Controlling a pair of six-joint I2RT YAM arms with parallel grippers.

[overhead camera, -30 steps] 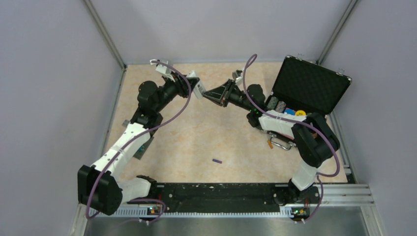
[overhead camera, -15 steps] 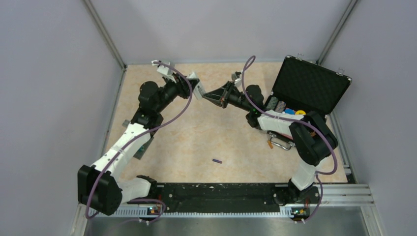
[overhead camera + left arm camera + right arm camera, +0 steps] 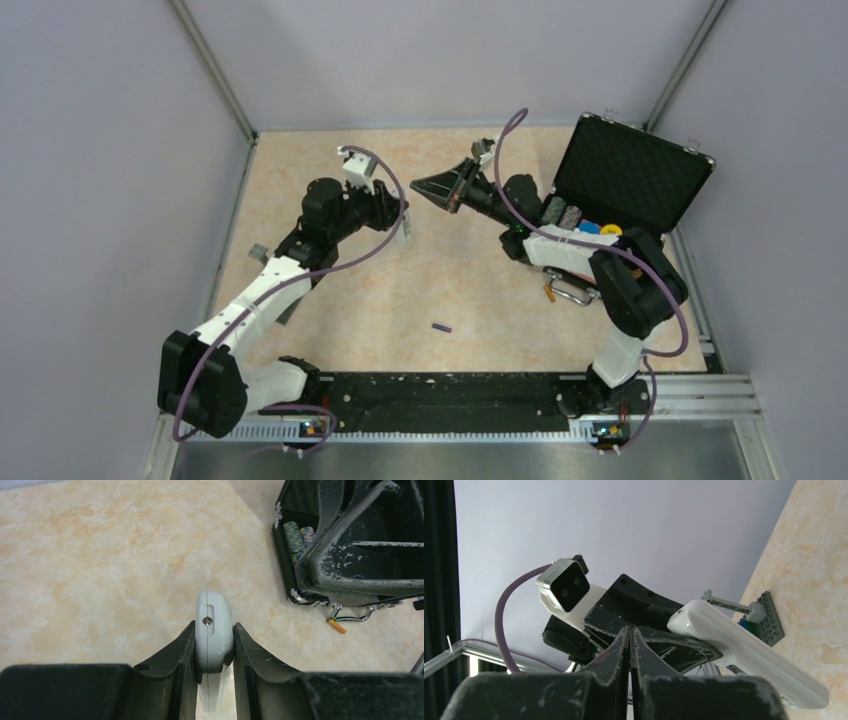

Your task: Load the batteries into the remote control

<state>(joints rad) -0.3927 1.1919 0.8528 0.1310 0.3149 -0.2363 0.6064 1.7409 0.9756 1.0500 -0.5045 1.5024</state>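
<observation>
Slim white plastic remote control (image 3: 214, 611) sits pinched edge-on between the two black fingers (image 3: 182, 655) of the left gripper (image 3: 214, 630), one rounded end with a small round spot facing the wrist camera. In the overhead view that gripper (image 3: 400, 214) hangs over the far middle of the beige marbled table (image 3: 380, 290), the remote (image 3: 406, 232) pointing downward from it. The right gripper (image 3: 422, 186) is just beside it, a little farther back, its fingers (image 3: 621, 642) pressed together with nothing between them; its camera sees the remote (image 3: 744, 652) from the side. One tiny dark purple cylindrical battery (image 3: 441, 327) lies alone on the table toward the near edge, well apart from both grippers. An open black case (image 3: 630, 170) stands at the right, striped poker-chip stacks (image 3: 295, 537) inside.
</observation>
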